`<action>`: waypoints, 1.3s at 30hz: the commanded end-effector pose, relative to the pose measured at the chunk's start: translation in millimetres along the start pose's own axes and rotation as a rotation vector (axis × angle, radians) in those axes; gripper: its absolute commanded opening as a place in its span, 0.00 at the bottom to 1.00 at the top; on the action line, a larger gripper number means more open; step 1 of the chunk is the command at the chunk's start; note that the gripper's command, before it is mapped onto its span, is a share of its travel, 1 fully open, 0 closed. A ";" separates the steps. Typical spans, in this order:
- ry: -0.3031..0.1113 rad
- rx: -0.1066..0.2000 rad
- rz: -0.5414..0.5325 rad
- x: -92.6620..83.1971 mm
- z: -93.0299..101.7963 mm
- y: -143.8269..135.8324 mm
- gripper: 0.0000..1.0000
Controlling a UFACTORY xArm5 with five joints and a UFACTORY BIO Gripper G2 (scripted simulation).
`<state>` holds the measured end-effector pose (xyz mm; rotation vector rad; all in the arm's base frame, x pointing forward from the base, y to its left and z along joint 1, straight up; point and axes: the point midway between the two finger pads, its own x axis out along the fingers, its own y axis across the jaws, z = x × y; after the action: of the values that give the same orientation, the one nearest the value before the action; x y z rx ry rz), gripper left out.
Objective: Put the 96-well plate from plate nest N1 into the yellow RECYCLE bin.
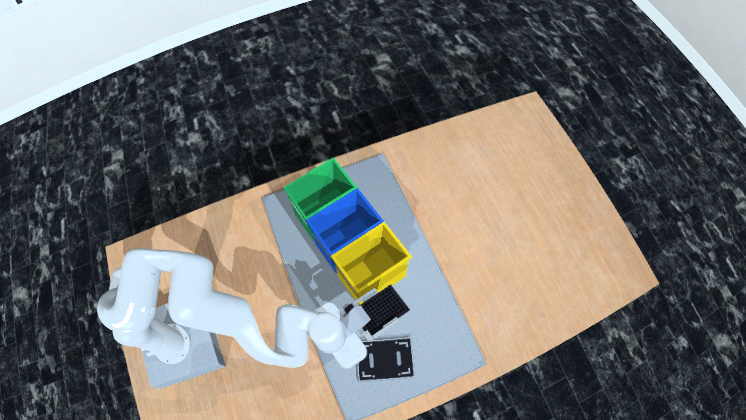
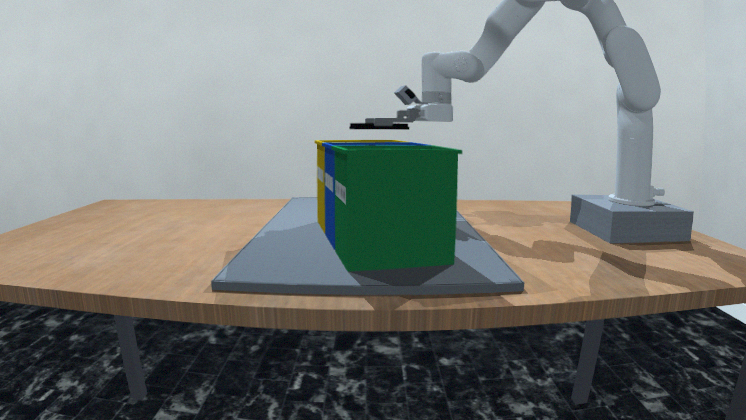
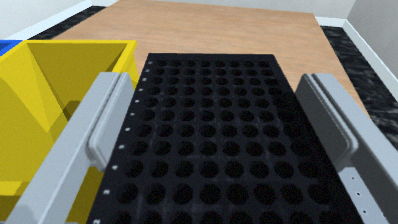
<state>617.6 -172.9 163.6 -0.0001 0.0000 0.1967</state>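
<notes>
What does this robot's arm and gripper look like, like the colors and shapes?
The arm is glossy white to pale grey, with smooth, rounded, tube-like links. The gripper is grey, with two straight, flat fingers carrying rounded-edged pads. No cables show.

A pale, plain wall (image 2: pixel 208 93) fills the far side of the room behind a wooden table (image 1: pixel 522 208) (image 2: pixel 130 234) (image 3: pixel 225 25). The table's top is light brown with fine grain, and dark grey legs (image 2: pixel 131 360) show beneath its near edge, left and right. The floor (image 1: pixel 208 120) (image 2: pixel 365 365) (image 3: pixel 385 55) is black with grey-white marbled patches. A white skirting board (image 1: pixel 156 50) (image 3: pixel 332 22) runs along the foot of the walls. Light casts soft-edged brown shadows on the tabletop's right side in the exterior view.
</notes>
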 end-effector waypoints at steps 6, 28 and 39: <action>-0.006 0.001 0.000 15.7 1.1 28.7 0.00; -0.006 0.002 0.000 42.8 -0.8 82.4 0.00; -0.007 0.002 0.000 59.3 -1.9 115.2 0.00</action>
<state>648.4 -60.8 160.0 -0.0004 -0.0011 0.1971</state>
